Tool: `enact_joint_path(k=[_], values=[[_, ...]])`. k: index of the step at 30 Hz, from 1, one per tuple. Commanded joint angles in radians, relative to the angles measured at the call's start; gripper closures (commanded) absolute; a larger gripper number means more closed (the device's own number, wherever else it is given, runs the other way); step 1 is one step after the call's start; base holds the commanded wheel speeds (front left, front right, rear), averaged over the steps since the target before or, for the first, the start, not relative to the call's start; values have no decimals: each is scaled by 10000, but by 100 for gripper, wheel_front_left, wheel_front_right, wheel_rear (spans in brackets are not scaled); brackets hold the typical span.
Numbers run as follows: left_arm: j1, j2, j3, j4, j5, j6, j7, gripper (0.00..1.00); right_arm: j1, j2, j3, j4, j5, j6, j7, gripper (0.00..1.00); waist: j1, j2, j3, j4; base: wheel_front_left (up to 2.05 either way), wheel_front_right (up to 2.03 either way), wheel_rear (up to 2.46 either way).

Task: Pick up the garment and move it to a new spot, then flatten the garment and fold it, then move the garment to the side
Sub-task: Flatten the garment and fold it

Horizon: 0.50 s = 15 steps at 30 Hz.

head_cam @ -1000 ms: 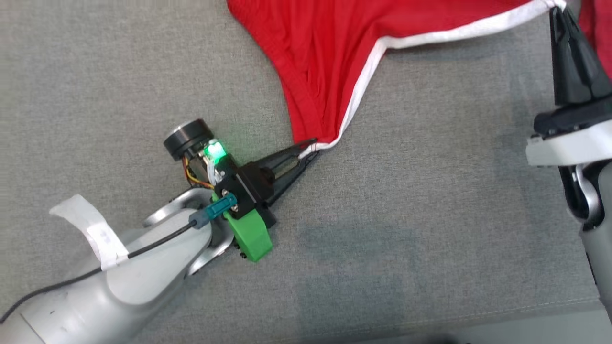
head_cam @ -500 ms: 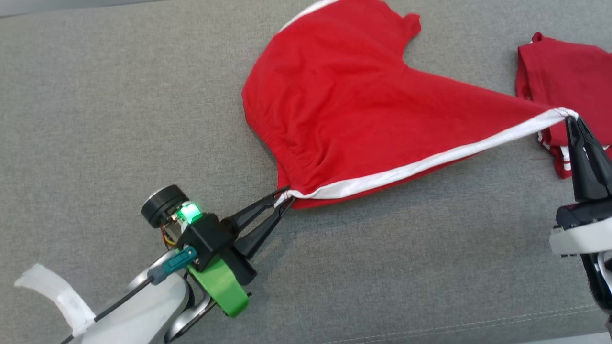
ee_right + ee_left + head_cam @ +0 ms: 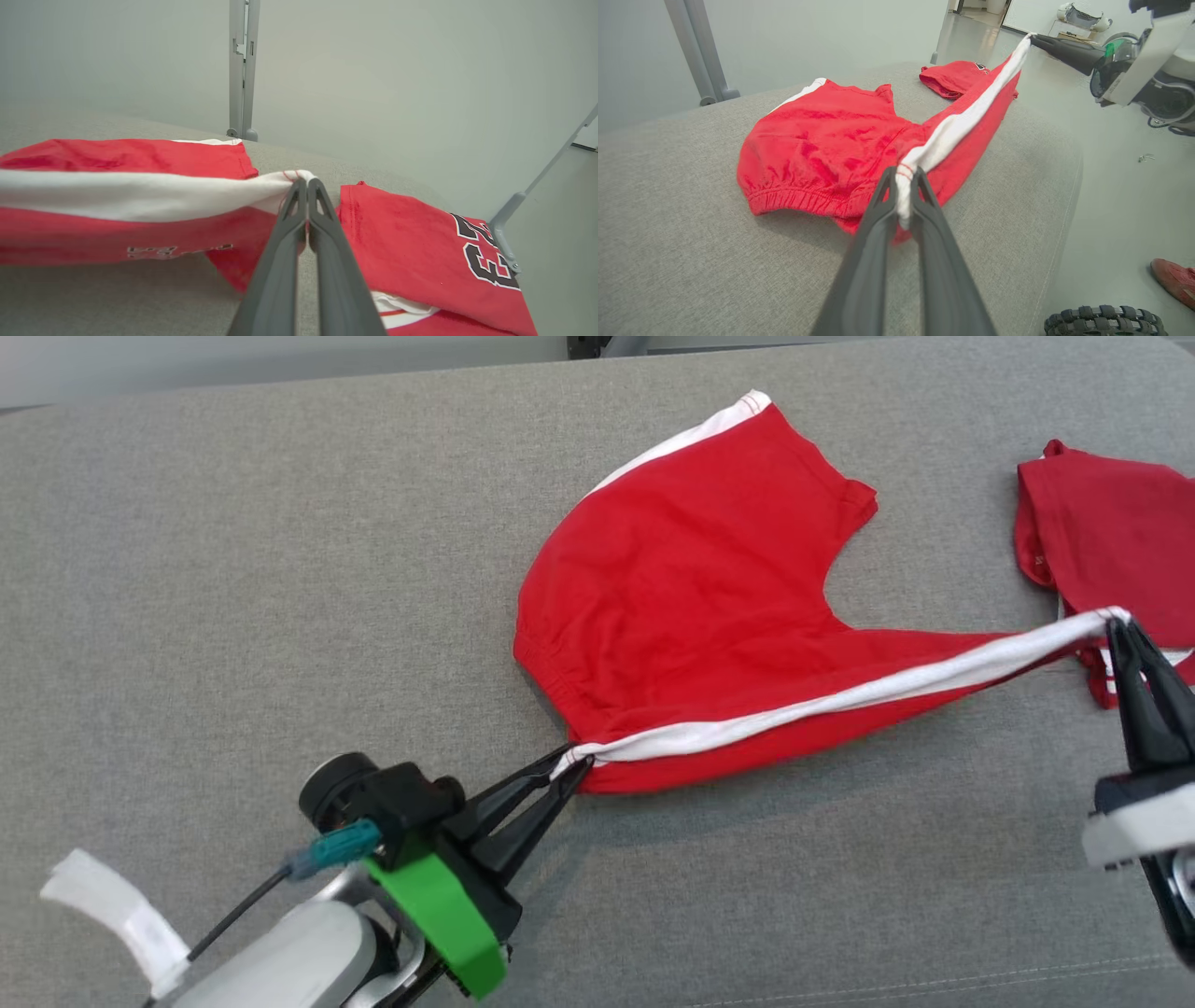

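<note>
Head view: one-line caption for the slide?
Left gripper and right gripper pinch opposite ends of the white side stripe on red shorts, over a grey cushion.

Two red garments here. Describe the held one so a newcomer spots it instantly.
On the grey fabric cushion, look mid-surface: red shorts with a white side stripe, stretched between the left hand and right hand. Unlike them, the folded red jersey beside the right hand lies ungripped.
</note>
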Motion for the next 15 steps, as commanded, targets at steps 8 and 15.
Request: enact_joint_path(k=[8,15], values=[[-1496,-1570,82,1694,-1819,-79,339,100,-3759,-190,1021,2434,-2,-12,1115,100,1,-1,926,674,0,0,0],[-2525,-2348,400,3200,-2741,-83,24,100,-6842,-515,2321,4850,64,-12,1109,100,1,-1,1790,1307,0,0,0]])
